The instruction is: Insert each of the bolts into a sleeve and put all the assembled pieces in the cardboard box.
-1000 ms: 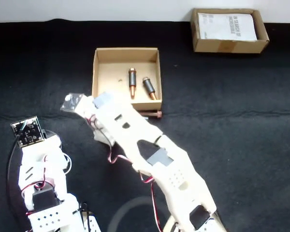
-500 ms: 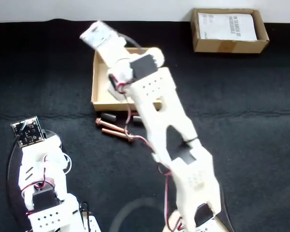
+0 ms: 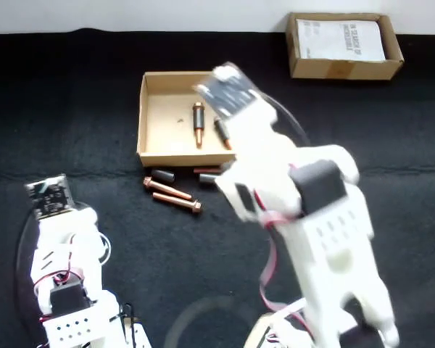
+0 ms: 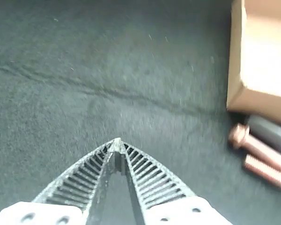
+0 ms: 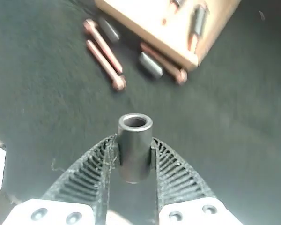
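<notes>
Nothing is held by the left pincer (image 4: 117, 143), which is closed over the bench (image 4: 61, 70). Three loose bolts (image 3: 168, 189) and two loose sleeves (image 3: 163, 175) are seen before the cardboard box (image 3: 141, 109), with two assembled pieces (image 3: 199, 123) inside. One sleeve (image 5: 135, 154), judged stiff, light and slippery, is clamped mid-length by the right pincer (image 5: 134, 140).

You are looking at a table covered in black cloth (image 3: 72, 94), with a crease running across it just in front of the open, shallow brown cardboard box (image 3: 174, 156) that sits towards its far side. Just in front of that box lie a long copper-coloured bolt (image 3: 168, 189) and a second copper bolt (image 3: 177, 202) beside it, nearly parallel. There is also a short dark grey metal sleeve (image 3: 162, 175) by the front wall, a second grey sleeve (image 3: 208, 178) further along, and a third copper bolt (image 3: 206, 170), partly hidden, along that wall. Well apart, at the far right, you have a smaller brown cardboard box (image 3: 333, 69) standing on the cloth.
</notes>
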